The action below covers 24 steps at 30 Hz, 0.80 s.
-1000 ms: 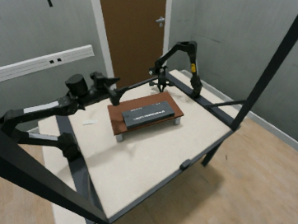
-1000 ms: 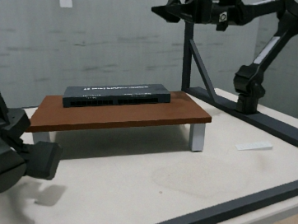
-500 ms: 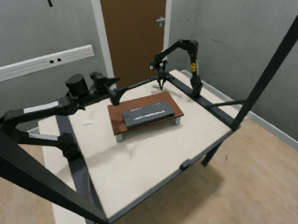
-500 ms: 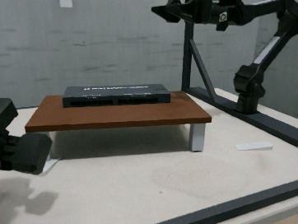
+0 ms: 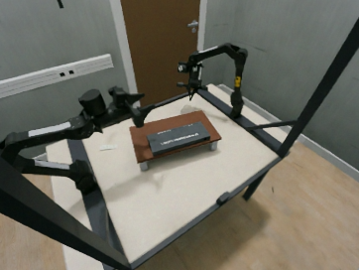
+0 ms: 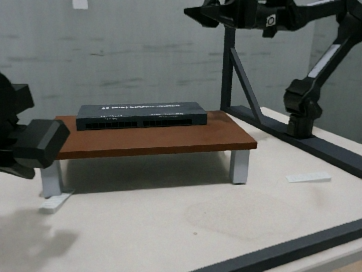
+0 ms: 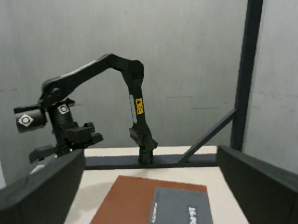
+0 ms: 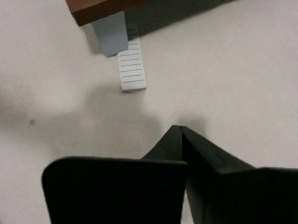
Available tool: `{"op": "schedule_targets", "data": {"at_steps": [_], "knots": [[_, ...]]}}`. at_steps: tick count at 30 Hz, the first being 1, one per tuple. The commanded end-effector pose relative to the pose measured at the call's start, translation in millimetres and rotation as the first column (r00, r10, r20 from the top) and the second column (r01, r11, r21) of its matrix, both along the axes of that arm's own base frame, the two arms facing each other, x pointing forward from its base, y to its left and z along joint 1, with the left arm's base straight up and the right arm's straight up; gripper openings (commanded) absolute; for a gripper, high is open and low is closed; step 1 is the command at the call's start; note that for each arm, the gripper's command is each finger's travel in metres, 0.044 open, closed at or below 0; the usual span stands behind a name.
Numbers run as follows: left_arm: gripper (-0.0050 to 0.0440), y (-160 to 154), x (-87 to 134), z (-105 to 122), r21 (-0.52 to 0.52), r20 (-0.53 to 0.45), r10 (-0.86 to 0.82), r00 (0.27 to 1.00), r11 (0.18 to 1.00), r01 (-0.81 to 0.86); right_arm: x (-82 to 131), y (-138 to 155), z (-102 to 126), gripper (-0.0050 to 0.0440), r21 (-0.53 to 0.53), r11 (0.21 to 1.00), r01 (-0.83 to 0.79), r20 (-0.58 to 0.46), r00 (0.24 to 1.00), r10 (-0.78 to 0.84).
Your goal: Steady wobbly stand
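The brown stand (image 5: 214, 135) (image 6: 150, 141) (image 7: 120, 200) carries the dark network switch (image 5: 179, 139) (image 6: 142, 120) (image 7: 181, 206) on its top. A ridged white wedge (image 6: 53, 204) (image 8: 132, 74) lies at the foot of a grey corner leg (image 6: 51, 179) (image 8: 112, 36), which hides part of it. How firmly they touch cannot be told. A second wedge (image 5: 107, 147) (image 6: 308, 177) lies loose on the table, apart from the stand. My right gripper (image 8: 177, 132) is shut and empty, above the table, short of the first wedge. My left gripper (image 5: 143, 108) is open and empty, above the stand's other end.
The pale table (image 5: 174, 208) (image 6: 150, 230) has a dark frame rail (image 5: 183, 227) (image 6: 290, 250) along its edge. Dark posts and slanted braces rise at the corners. The right arm (image 5: 238, 79) (image 7: 135, 95) stands at the far side in the top view.
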<state>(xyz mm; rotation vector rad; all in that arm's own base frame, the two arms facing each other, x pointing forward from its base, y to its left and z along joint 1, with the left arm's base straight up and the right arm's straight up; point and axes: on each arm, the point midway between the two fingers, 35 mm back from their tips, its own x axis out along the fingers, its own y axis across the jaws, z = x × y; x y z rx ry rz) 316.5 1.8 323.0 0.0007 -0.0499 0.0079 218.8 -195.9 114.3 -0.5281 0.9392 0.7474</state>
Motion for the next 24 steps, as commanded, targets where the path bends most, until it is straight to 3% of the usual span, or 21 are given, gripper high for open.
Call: {"op": "schedule_targets", "data": {"at_steps": [1, 11, 13, 24], "knots": [[0.04, -2, -4, 18, 0.003, 0.045, -0.006, 0.999, 1.0, 0.006, 18, 10, 4, -0.005, -0.089, 0.995, 0.051, -0.002, 0.999, -0.051], [0.04, -3, -4, 18, 0.0, 0.044, -0.01, 0.999, 1.0, 0.01, 59, 29, 25, -0.005, -0.223, 0.948, 0.225, 0.122, 0.972, -0.202], [0.04, -3, -4, 18, 0.0, 0.044, -0.01, 0.999, 1.0, 0.01, 59, 29, 25, -0.005, -0.223, 0.948, 0.225, 0.122, 0.972, -0.202], [0.04, -3, -5, 17, -0.003, 0.043, -0.012, 0.999, 1.0, 0.012, 98, 65, 68, -0.005, -0.174, 0.882, 0.438, 0.373, 0.858, -0.353]]}}
